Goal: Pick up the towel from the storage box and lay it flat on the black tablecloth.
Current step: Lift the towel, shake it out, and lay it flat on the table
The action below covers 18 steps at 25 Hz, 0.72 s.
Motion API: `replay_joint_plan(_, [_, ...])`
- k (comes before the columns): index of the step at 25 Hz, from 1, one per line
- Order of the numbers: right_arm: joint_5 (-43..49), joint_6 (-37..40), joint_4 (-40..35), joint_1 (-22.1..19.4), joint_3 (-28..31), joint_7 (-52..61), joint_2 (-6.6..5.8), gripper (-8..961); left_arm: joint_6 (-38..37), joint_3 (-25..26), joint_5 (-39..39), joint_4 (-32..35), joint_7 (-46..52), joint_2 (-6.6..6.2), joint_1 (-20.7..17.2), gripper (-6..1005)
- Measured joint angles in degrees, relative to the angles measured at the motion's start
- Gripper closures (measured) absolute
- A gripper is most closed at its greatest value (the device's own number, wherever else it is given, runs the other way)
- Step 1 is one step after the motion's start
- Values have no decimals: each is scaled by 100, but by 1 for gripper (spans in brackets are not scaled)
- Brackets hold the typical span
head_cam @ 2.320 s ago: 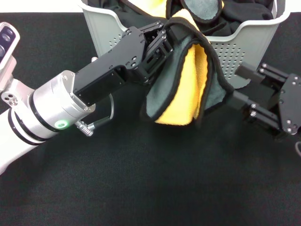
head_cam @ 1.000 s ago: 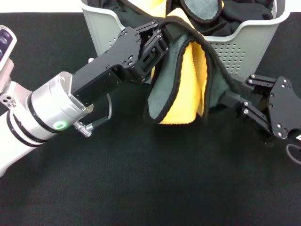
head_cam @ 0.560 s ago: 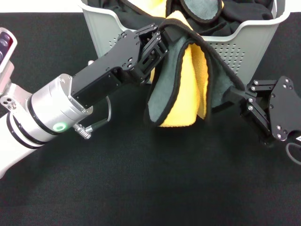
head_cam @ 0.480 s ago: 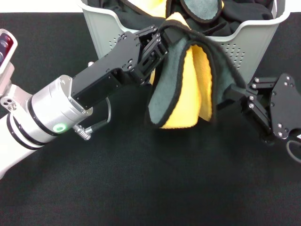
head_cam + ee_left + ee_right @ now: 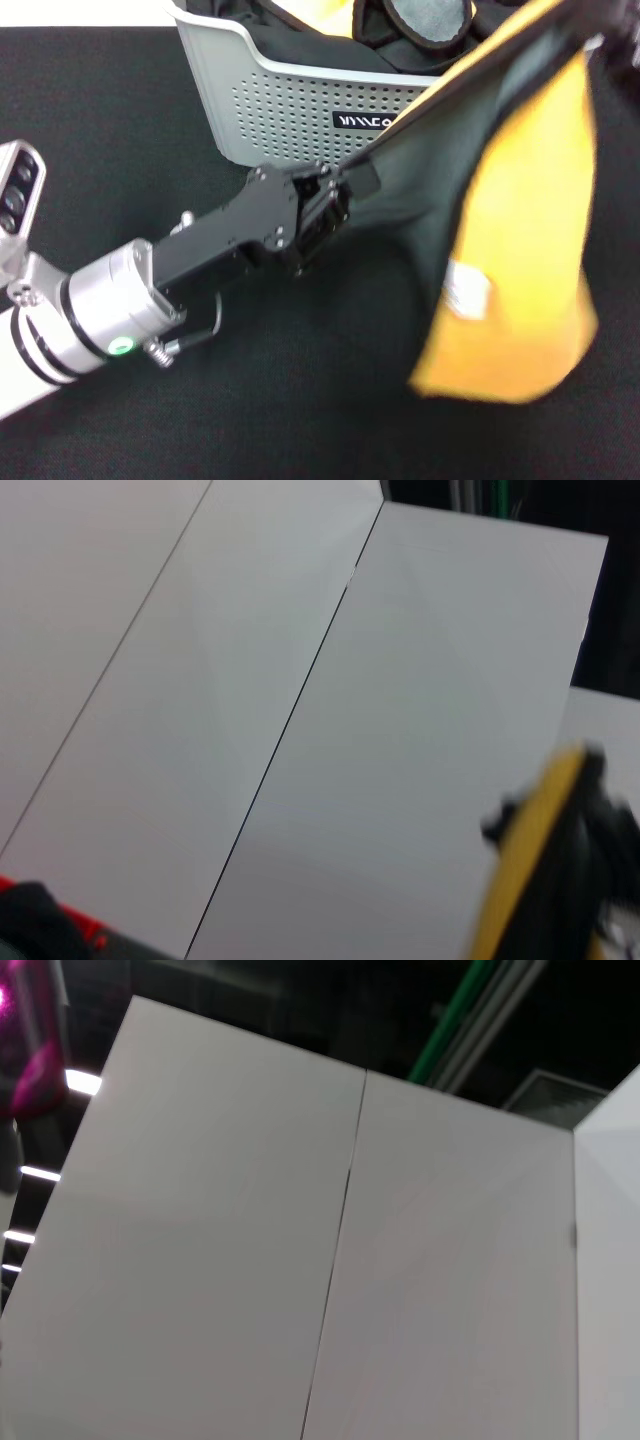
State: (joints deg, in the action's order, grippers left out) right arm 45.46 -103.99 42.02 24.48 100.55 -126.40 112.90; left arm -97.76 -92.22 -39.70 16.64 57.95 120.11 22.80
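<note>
The towel (image 5: 520, 250) is out of the storage box (image 5: 290, 100) and stretched in the air above the black tablecloth (image 5: 300, 410). Its grey side faces the middle and its yellow side hangs at the right. My left gripper (image 5: 350, 185) is shut on the towel's lower corner, just in front of the box. My right gripper (image 5: 614, 28) is a dark blur at the top right corner, holding the towel's other corner up high. The towel's black-bound edge runs taut between the two. A yellow and black towel edge (image 5: 560, 870) also shows in the left wrist view.
Dark cloths and another grey and yellow cloth (image 5: 420, 20) lie in the storage box. The box has a black label (image 5: 365, 121) on its front wall. The wrist views show mostly white panels and a dark ceiling.
The towel has been spread. My right gripper went up with one corner. My left gripper came down and forward with the other.
</note>
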Motion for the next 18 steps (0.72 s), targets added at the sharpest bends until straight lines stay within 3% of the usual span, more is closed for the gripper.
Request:
replay_joint_plan(6, [17, 25, 118, 623, 497, 735, -210, 938, -3, -91, -124, -48, -140, 7, -100, 981])
replay_joint_plan(11, [16, 26, 151, 879, 531, 869, -235, 938, 51, -179, -128, -71, -149, 34, -7, 978])
replay_joint_plan(18, [-27, 18, 205, 879, 663, 881, -226, 938, 94, -151, -66, -116, -315, 38, 55, 970])
